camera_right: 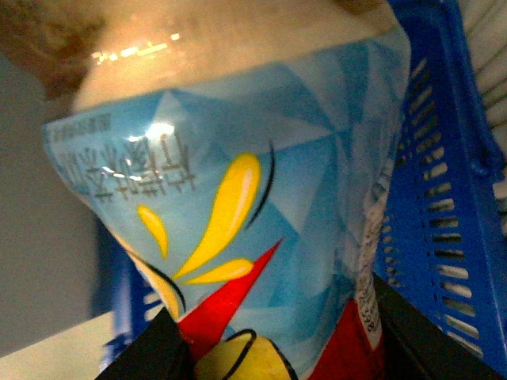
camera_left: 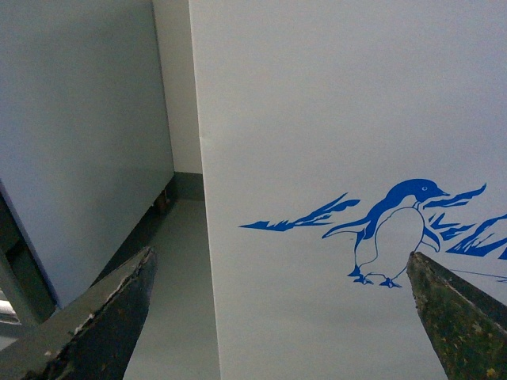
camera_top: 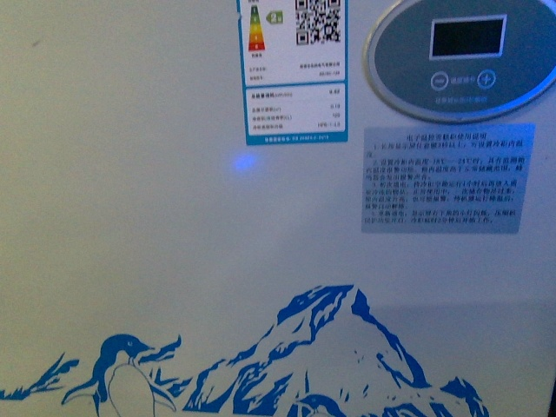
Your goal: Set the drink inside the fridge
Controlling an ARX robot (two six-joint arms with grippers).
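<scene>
The fridge's white front (camera_top: 156, 261) fills the front view, with blue penguin-and-mountain art (camera_top: 287, 365) and an oval grey control panel (camera_top: 465, 56). Neither gripper shows there. In the left wrist view my left gripper (camera_left: 281, 317) is open and empty, its dark fingers (camera_left: 103, 317) spread before the fridge's penguin panel (camera_left: 396, 237). In the right wrist view my right gripper (camera_right: 277, 348) is shut on the drink (camera_right: 238, 182), a bottle with a blue, yellow and red label that fills the frame. Its cap is out of view.
An energy label with a QR code (camera_top: 295, 69) and a grey text sticker (camera_top: 447, 178) sit on the fridge front. A grey cabinet (camera_left: 71, 142) stands beside the fridge, with floor (camera_left: 170, 301) between. A blue slotted basket (camera_right: 444, 174) is behind the drink.
</scene>
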